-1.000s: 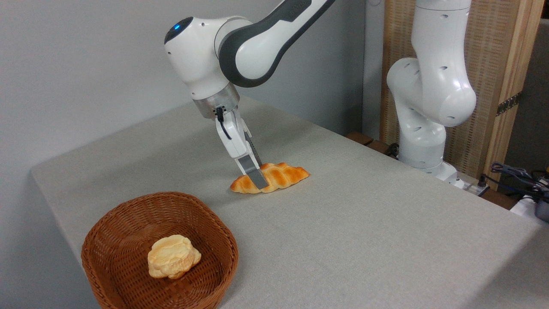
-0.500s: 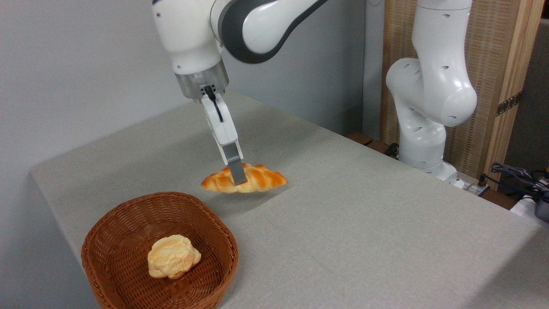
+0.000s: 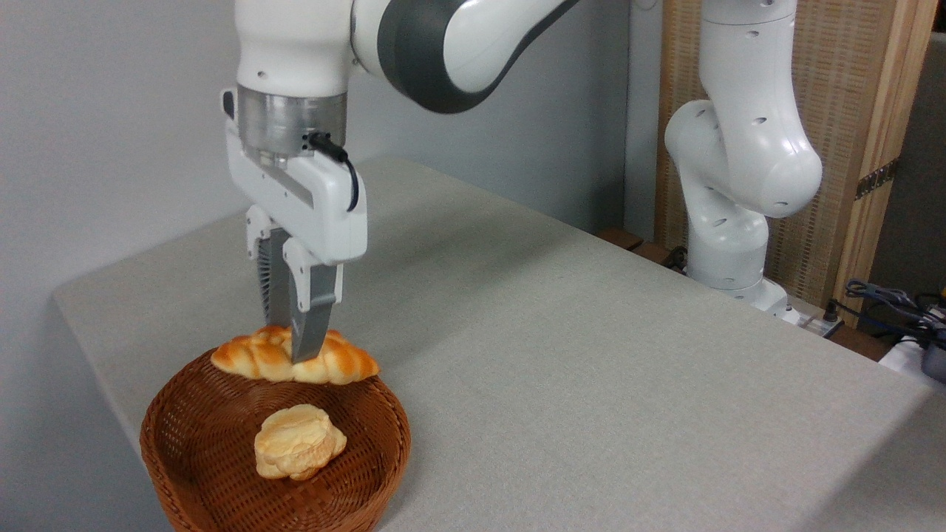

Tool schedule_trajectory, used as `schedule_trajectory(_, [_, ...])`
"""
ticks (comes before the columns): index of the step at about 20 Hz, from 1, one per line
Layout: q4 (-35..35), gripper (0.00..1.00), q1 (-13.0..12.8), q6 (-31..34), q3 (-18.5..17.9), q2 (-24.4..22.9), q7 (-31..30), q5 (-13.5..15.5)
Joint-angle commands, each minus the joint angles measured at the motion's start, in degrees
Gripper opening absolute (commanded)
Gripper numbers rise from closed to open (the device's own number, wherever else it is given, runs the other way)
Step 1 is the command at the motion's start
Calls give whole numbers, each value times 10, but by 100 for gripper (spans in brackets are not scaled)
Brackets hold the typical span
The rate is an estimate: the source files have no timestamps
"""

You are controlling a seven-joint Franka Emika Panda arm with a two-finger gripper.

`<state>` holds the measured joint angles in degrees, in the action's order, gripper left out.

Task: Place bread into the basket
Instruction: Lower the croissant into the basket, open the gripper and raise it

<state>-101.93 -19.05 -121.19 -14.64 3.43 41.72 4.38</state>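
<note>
Bread (image 3: 295, 357) is hanging crosswise in the gripper (image 3: 295, 353), fingers pinching its middle so it balances; the basket (image 3: 177, 403) is lying just below, bun (image 3: 299, 441) nearer us.

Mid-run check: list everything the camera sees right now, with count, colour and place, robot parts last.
long twisted golden-brown bread loaf: one, orange-brown, held over the basket's far rim
round woven wicker basket: one, reddish-brown, near left table corner
pale lumpy round bun: one, pale yellow, inside the basket
grey cloth-covered table: one, grey, fills the scene
wooden slatted panel: one, light brown, back right
dark cables: several, far right edge
white robot arms: two, white and grey, one reaching in from the top, one at back right
hand: one, white with grey fingers, shut on the loaf
</note>
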Motion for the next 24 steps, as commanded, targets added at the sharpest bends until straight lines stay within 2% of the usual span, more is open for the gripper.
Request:
schedule_trajectory(1, [13, 100, -5, -9, -8, 10, -12, 11])
schedule_trajectory(11, [16, 100, -5, -8, -9, 7, -9, 9])
schedule_trajectory(13, [23, 100, -5, 6, -31, 2, -11, 11])
schedule_trajectory(16, [23, 100, -5, 88, -69, -11, -4, 7])
schedule_trajectory(19, [23, 100, -5, 160, -74, -12, 18, -1])
schedule_trajectory(22, [23, 100, -5, 168, -73, -11, 22, -1])
schedule_trajectory(24, [23, 100, -5, 165, -89, -11, 22, 0])
